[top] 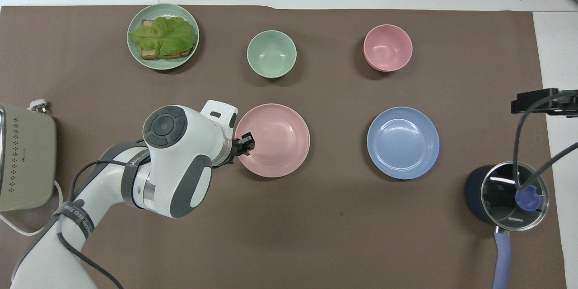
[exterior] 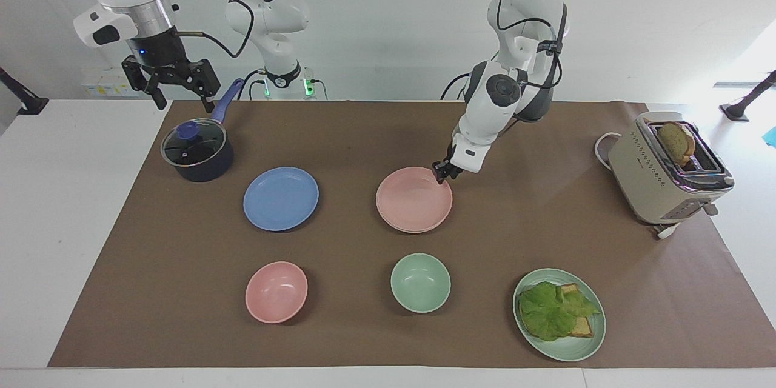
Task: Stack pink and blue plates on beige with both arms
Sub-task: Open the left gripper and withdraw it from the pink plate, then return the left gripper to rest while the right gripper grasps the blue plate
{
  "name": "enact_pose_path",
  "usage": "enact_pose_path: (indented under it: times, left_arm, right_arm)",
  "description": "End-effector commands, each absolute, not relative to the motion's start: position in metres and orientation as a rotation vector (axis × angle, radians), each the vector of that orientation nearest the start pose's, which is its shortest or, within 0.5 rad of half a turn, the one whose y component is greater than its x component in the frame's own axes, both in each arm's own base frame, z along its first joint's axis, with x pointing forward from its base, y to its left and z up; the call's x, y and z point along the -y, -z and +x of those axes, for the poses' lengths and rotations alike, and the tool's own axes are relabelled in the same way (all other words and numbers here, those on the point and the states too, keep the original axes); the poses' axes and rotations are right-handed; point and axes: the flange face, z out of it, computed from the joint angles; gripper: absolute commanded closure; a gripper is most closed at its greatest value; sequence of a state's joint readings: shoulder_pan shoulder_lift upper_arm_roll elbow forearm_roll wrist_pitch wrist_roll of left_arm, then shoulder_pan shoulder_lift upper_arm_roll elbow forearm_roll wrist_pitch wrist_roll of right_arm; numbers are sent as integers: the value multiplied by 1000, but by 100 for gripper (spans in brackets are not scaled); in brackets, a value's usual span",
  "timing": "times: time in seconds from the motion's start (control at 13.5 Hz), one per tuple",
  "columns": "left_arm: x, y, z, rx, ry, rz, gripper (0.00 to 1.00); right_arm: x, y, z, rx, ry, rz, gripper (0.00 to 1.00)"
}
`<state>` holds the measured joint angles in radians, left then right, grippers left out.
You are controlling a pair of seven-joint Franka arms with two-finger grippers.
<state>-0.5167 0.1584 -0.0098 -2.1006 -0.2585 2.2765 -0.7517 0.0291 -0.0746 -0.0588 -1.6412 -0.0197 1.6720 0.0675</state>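
Observation:
The pink plate [exterior: 414,197] [top: 272,139] lies flat on the beige plate [exterior: 405,230], of which only a thin rim shows beneath it. My left gripper [exterior: 441,177] [top: 247,138] is at the pink plate's rim on the side toward the left arm's end, fingers parted and slightly above the rim, holding nothing. The blue plate [exterior: 280,198] [top: 403,142] lies alone on the mat beside the stack, toward the right arm's end. My right gripper [exterior: 182,100] [top: 544,101] hangs open and empty in the air over the mat just beyond the pot.
A lidded dark pot [exterior: 197,151] stands near the blue plate, closer to the robots. A pink bowl [exterior: 276,291], a green bowl [exterior: 420,282] and a green plate with lettuce toast [exterior: 559,314] sit farther out. A toaster [exterior: 667,167] stands at the left arm's end.

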Motion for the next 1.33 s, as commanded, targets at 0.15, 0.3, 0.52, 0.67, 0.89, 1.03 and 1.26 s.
enact_pose_path:
  times: [0.15, 0.3, 0.52, 0.67, 0.89, 1.03, 1.26]
  left_arm:
    - [289, -365, 496, 640, -162, -3264, 0]
    - [277, -391, 510, 528, -138, -3238, 0]
    - [228, -460, 539, 459, -168, -3230, 0]
    - [171, -516, 551, 394, -151, -3255, 0]
    - [89, -579, 562, 270, -149, -3219, 0]
    - [35, -596, 561, 182, -167, -3201, 0]
    - [-10, -632, 539, 106, -111, -3213, 0]
  right_arm:
    - [15, -593, 555, -94, 200, -3129, 0]
    - [10, -560, 564, -78, 173, -3132, 0]
    - [1, -522, 577, -52, 137, -3135, 0]
    - [-5, -492, 581, -67, 113, -3089, 0]
    - [-12, -427, 574, -48, 108, -3093, 0]
    - [-11, -402, 565, 24, 94, -3097, 0]
    - [-2, -372, 555, 143, 47, -3099, 0]
